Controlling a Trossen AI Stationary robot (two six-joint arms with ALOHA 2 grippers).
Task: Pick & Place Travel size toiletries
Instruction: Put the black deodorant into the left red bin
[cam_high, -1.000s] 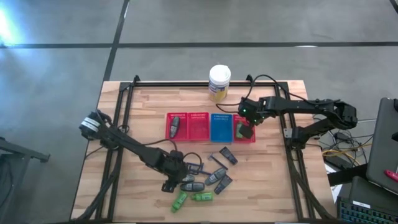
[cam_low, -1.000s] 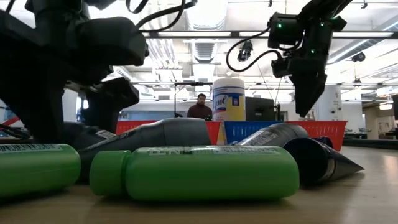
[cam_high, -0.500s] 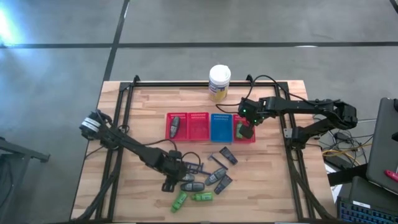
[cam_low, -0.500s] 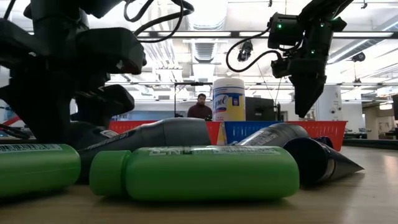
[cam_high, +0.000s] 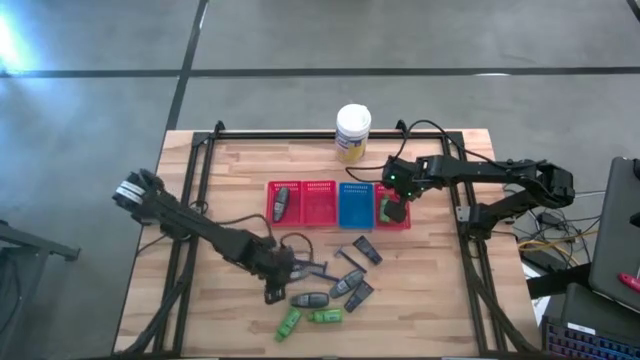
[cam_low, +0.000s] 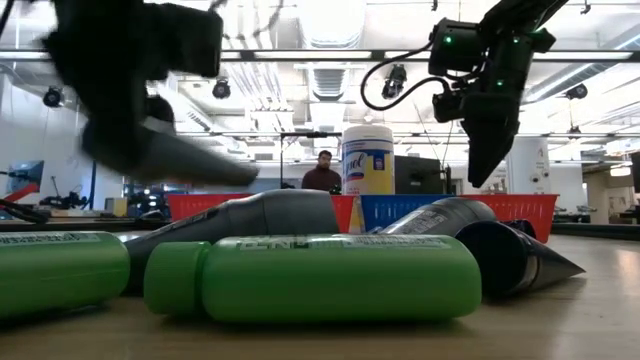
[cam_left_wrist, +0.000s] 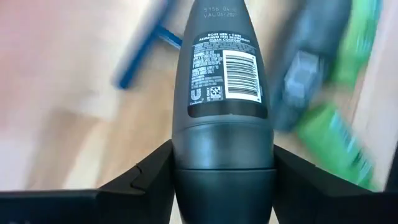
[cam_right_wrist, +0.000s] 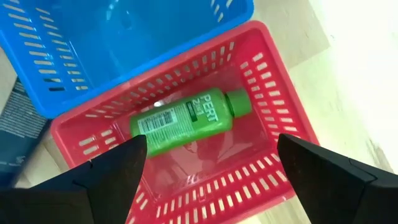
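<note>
- High view: the left pincer (cam_high: 283, 262) is placed over the tabletop (cam_high: 225, 195) just beside the loose toiletries (cam_high: 330, 290), well short of the basket row. The right pincer (cam_high: 396, 201) hangs over the end red basket (cam_high: 404, 224). One grey item is seen in the far red basket (cam_high: 274, 190).
- Low view: the grey tube (cam_low: 165, 160) is carried clear of the tabletop, tilted. A green bottle (cam_low: 320, 277) lies in front. The right pincer is spread wide and empty.
- Left wrist view: the grey tube (cam_left_wrist: 222, 81) is clamped by its wider cap end between the half-closed fingers (cam_left_wrist: 146, 180). Item: dark grey, oval, tapering, smooth plastic, barcode label. It is judged rigid, light and somewhat slippery; a hold across the broad cap band is judged surest.
- Right wrist view: a green bottle (cam_right_wrist: 186, 118), labelled and lying flat, is seen inside the red basket, beside the blue basket (cam_right_wrist: 124, 50). It is judged light, hard and prone to rolling.
</note>
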